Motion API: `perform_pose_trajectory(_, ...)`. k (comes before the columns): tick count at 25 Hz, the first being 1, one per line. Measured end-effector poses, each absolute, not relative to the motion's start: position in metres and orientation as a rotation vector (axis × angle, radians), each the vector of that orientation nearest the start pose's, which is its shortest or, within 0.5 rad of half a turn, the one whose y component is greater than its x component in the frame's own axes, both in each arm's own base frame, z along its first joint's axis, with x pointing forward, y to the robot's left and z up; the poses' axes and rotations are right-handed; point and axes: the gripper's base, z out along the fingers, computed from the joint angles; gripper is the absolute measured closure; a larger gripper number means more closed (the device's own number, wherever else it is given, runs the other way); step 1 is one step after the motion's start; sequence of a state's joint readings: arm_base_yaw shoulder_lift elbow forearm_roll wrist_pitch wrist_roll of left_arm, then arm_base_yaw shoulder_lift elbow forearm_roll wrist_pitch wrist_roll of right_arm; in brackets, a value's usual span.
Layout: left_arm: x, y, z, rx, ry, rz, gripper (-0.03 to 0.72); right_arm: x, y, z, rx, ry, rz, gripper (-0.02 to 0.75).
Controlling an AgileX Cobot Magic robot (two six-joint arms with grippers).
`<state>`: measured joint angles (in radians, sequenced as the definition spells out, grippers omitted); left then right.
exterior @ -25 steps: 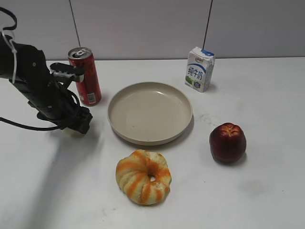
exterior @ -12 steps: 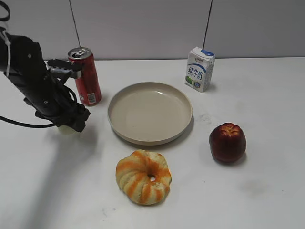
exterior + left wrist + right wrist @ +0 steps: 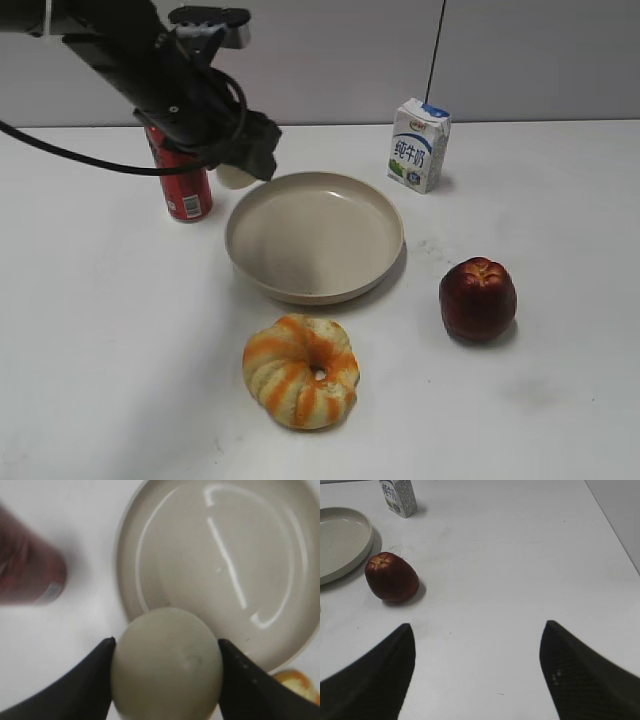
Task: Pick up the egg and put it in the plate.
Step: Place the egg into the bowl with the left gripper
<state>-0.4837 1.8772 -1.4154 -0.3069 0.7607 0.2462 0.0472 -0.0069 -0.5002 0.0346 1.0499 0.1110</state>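
egg (image 3: 167,665) – pale, smooth, oval – clamped in left gripper (image 3: 166,672)

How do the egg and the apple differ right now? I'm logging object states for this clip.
The egg is pale, smooth and oval; the apple is dark red with a dimpled top. The egg looks clearly smaller than the apple in the exterior view. The egg is held in the air, clamped in the left pincer at the plate's left rim, while the apple rests untouched on the table right of the plate. Neither is in the plate.
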Motion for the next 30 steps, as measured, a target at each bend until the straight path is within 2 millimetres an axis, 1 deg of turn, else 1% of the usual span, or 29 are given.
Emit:
perform_pose_trajectory(2,0.345,-0.224,0.237,0.771,2.518,-0.439,0.239,-0.006,0.002,0.278,0.063,2.028,0.141,0.153)
perform_pose_trajectory(4,0.342,-0.239,0.241,0.782,2.431,-0.447,0.239,-0.006,0.002,0.278,0.063,2.028,0.141,0.153)
perform_pose_trajectory(6,0.34,-0.252,0.239,0.795,2.375,-0.452,0.239,-0.006,0.002,0.278,0.063,2.028,0.141,0.153)
perform_pose_trajectory(8,0.341,-0.262,0.23,0.805,2.358,-0.451,0.239,-0.006,0.002,0.278,0.063,2.028,0.141,0.153)
perform_pose_trajectory(11,0.344,-0.27,0.201,0.826,2.404,-0.437,0.239,-0.006,0.002,0.278,0.063,2.028,0.141,0.153)
perform_pose_trajectory(14,0.349,-0.273,0.165,0.844,2.481,-0.413,0.239,-0.006,0.002,0.278,0.063,2.028,0.141,0.153)
perform_pose_trajectory(16,0.35,-0.274,0.148,0.855,2.519,-0.4,0.239,-0.006,0.002,0.278,0.063,2.028,0.141,0.153)
perform_pose_trajectory(18,0.35,-0.274,0.135,0.862,2.547,-0.391,0.239,-0.006,0.002,0.278,0.063,2.028,0.141,0.153)
perform_pose_trajectory(19,0.35,-0.274,0.133,0.863,2.552,-0.39,0.225,-0.006,0.002,0.278,0.063,2.028,0.141,0.153)
perform_pose_trajectory(20,0.35,-0.274,0.133,0.863,2.553,-0.389,0.194,-0.006,0.002,0.278,0.063,2.028,0.141,0.153)
perform_pose_trajectory(22,0.35,-0.274,0.133,0.861,2.549,-0.39,0.08,-0.006,0.002,0.278,0.063,2.028,0.141,0.153)
perform_pose_trajectory(23,0.351,-0.274,0.134,0.861,2.547,-0.39,0.047,-0.006,0.002,0.278,0.063,2.028,0.141,0.153)
perform_pose_trajectory(25,0.351,-0.275,0.135,0.86,2.544,-0.391,0.032,-0.006,0.002,0.278,0.063,2.028,0.141,0.153)
perform_pose_trajectory(27,0.35,-0.274,0.141,0.86,2.536,-0.396,0.029,-0.006,0.002,0.278,0.063,2.028,0.141,0.153)
perform_pose_trajectory(29,0.349,-0.273,0.157,0.86,2.508,-0.404,0.028,-0.006,0.002,0.278,0.063,2.028,0.141,0.153)
perform_pose_trajectory(30,0.347,-0.272,0.169,0.862,2.486,-0.409,0.028,-0.006,0.002,0.278,0.063,2.028,0.141,0.153)
